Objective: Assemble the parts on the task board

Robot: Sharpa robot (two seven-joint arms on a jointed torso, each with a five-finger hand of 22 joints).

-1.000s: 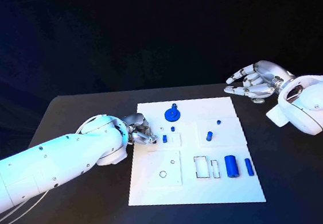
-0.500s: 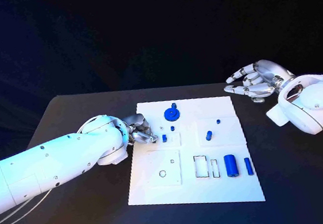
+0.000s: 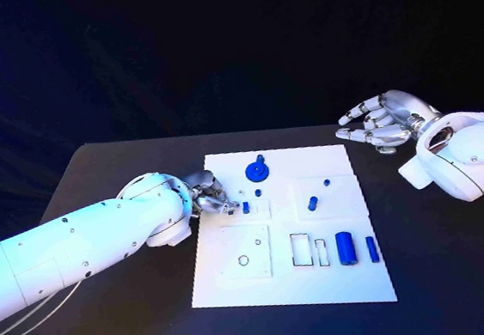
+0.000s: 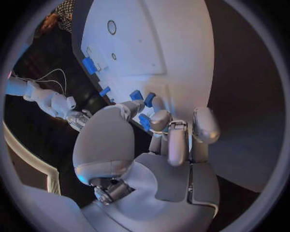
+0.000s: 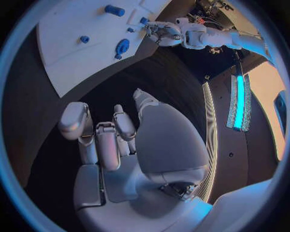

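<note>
Left hand: the left hand [image 3: 210, 197] hovers by a small blue part [image 4: 145, 122] at the board's nine o'clock edge.
Right hand: the right hand [image 3: 380, 124] hovers off the board's two o'clock corner, fingers curled in, holding nothing.
Board: the white board [image 3: 336, 278] lies mid-table.
Writing: none readable.

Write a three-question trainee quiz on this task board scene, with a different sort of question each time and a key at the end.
1. True or false: the right hand rests on the task board.
2. Multiple choice: where is the left hand? A) at the board's left edge, by a small blue part; B) off the table; C) over the large blue cylinder.
3. Fill in: the round blue part lies near the board's ____ edge, seen from the robot.

Key: 1. False, it is beyond the board's right side, with nothing in it. 2. A. 3. Far.
</note>
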